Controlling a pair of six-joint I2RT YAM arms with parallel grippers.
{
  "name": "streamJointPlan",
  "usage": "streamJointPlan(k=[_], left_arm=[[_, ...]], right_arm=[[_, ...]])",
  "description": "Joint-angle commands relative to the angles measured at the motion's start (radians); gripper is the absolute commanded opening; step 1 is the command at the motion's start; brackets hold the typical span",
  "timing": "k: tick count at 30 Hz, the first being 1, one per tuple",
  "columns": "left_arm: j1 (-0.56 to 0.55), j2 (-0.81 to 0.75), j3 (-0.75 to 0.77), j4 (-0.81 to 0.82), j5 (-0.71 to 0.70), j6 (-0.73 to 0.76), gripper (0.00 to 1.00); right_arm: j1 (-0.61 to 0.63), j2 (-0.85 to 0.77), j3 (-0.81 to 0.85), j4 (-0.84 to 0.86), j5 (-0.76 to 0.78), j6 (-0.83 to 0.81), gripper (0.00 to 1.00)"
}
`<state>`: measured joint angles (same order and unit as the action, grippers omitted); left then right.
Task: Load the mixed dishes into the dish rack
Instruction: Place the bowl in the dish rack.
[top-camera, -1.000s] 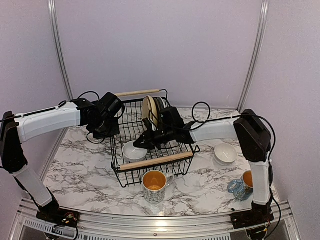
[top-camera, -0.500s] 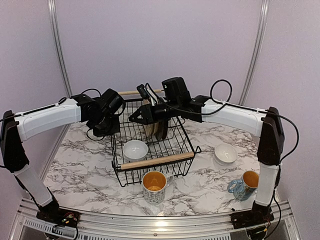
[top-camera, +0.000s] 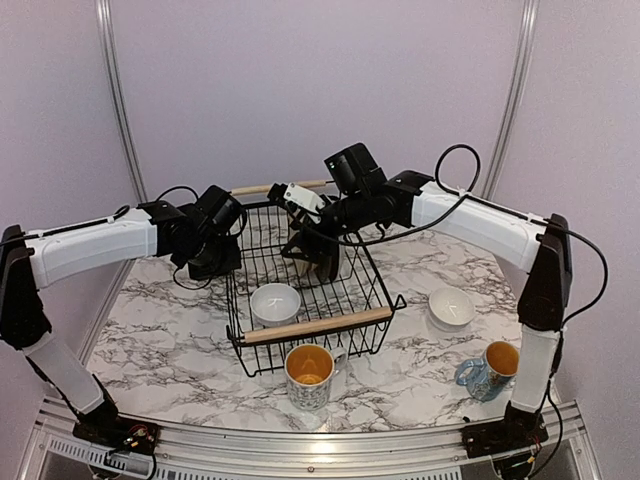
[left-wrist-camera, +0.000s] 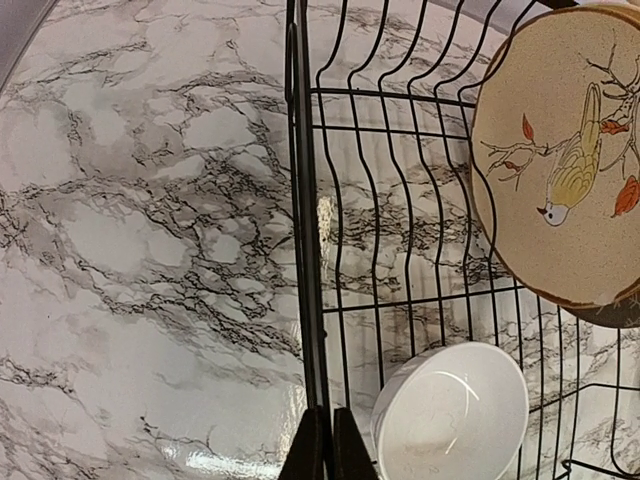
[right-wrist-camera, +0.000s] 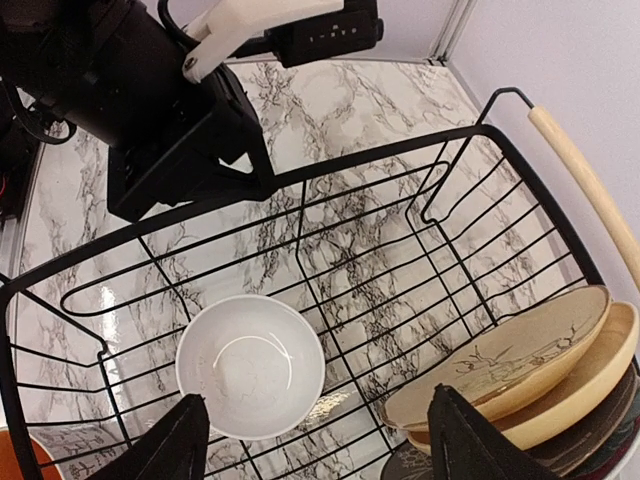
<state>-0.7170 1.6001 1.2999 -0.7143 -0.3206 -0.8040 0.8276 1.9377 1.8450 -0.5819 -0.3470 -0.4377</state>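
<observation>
Edgewise in the dish rack (top-camera: 315, 322), the small tan plate (left-wrist-camera: 555, 170) faces left

One black wire rack (top-camera: 300, 347) with two wooden handles (top-camera: 313, 323). Two white bowls (top-camera: 274, 302), one inside the rack and one on the marble table (top-camera: 165, 340). Two mugs (top-camera: 308, 374) with orange insides, both on the table. Plates (right-wrist-camera: 500, 360) stand on edge in the rack: two tan ones show clearly, with at least one darker behind, but the full count cannot be told. Two robot arms (top-camera: 100, 245).
</observation>
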Motion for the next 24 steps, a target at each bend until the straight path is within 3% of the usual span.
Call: streamJointPlan(k=[1, 7, 12, 19, 21, 24], left_arm=[[-0.036, -0.054, -0.047, 0.188, 0.22, 0.01, 0.0], [-0.044, -0.089, -0.129, 0.34, 0.279, -0.058, 0.0], [-0.056, -0.079, -0.132, 0.412, 0.289, -0.092, 0.0], [-0.062, -0.065, -0.125, 0.447, 0.282, -0.104, 0.01], [-0.063, -0.074, -0.127, 0.442, 0.27, -0.102, 0.17], [-0.063, -0.101, -0.132, 0.437, 0.246, -0.098, 0.33]], right_arm=[[0.026, 0.066, 0.081, -0.126, 0.017, -0.033, 0.67], [0.04, 0.116, 0.071, -0.137, -0.02, 0.12, 0.45], [0.079, 0.178, 0.124, -0.21, -0.016, 0.127, 0.47], [0.104, 0.214, 0.076, -0.18, -0.005, 0.229, 0.44], [0.111, 0.221, 0.073, -0.173, 0.014, 0.245, 0.44], [0.123, 0.23, 0.072, -0.175, 0.031, 0.248, 0.44]])
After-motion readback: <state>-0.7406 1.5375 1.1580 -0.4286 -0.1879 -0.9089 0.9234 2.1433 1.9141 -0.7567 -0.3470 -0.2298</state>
